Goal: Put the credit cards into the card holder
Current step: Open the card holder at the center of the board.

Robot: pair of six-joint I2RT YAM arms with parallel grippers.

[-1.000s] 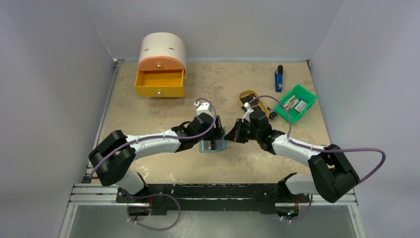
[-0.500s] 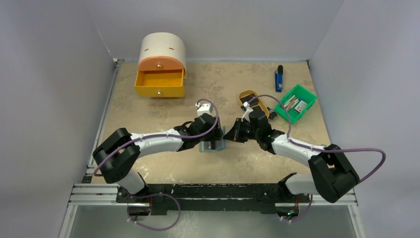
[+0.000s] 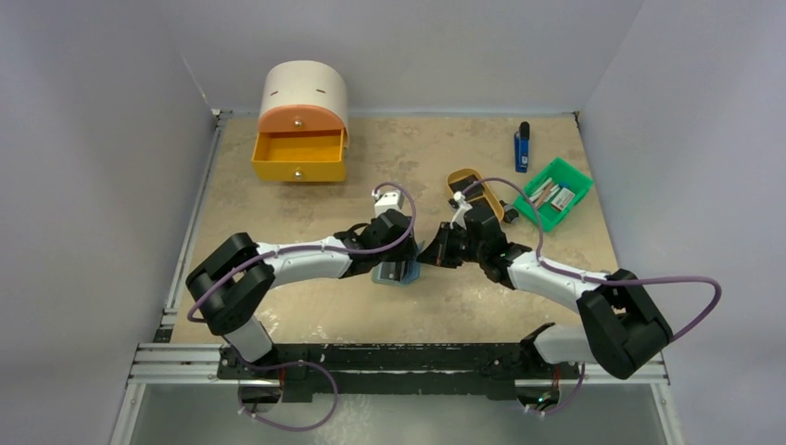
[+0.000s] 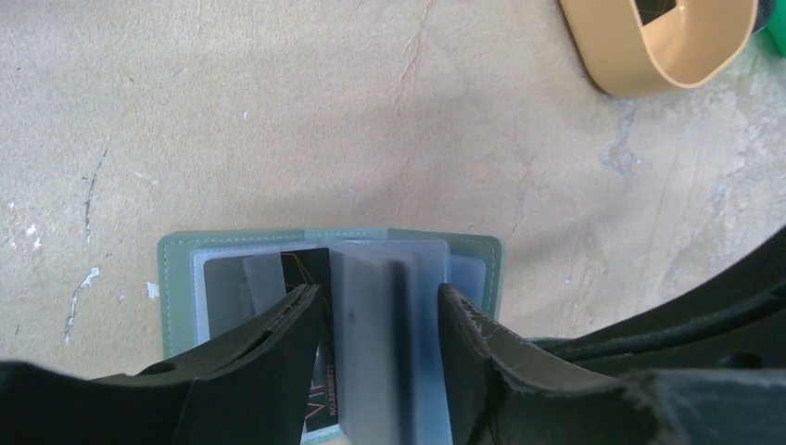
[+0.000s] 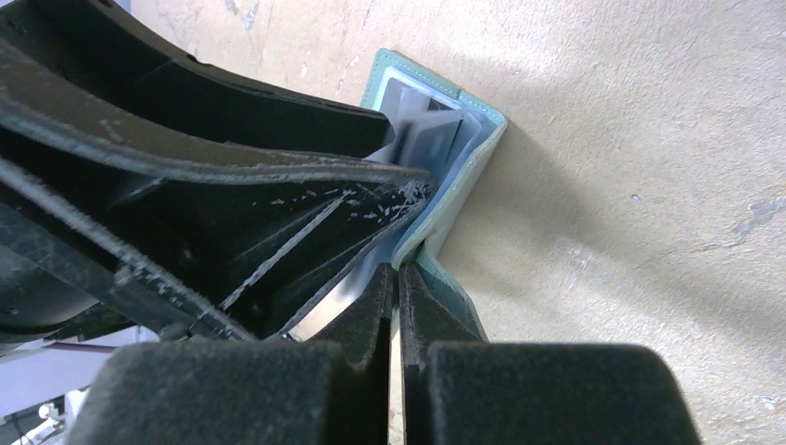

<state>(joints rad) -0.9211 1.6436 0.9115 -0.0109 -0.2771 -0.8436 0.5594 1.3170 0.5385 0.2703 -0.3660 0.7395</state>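
Observation:
The grey-green card holder (image 4: pixel 178 278) lies open on the table, under both grippers in the top view (image 3: pixel 404 275). A black credit card (image 4: pixel 311 269) sits partly in its left pocket. My left gripper (image 4: pixel 375 320) is open and points down into the holder. Its fingers straddle an upright pale blue inner leaf (image 4: pixel 371 297), and the card lies by the left finger. My right gripper (image 5: pixel 399 283) is shut on the holder's right cover edge (image 5: pixel 482 153) and holds that flap raised. In the top view the left gripper (image 3: pixel 393 267) and right gripper (image 3: pixel 429 256) nearly meet.
A tan oval tray (image 3: pixel 475 190) with something black in it (image 4: pixel 660 9) stands behind the right gripper. A green bin (image 3: pixel 554 192) with small items and a blue stick (image 3: pixel 523 146) are at the back right. An orange drawer box (image 3: pixel 300 139) stands open at the back left.
My left gripper has moved lower over the holder. The right gripper has shifted slightly left, still on the flap.

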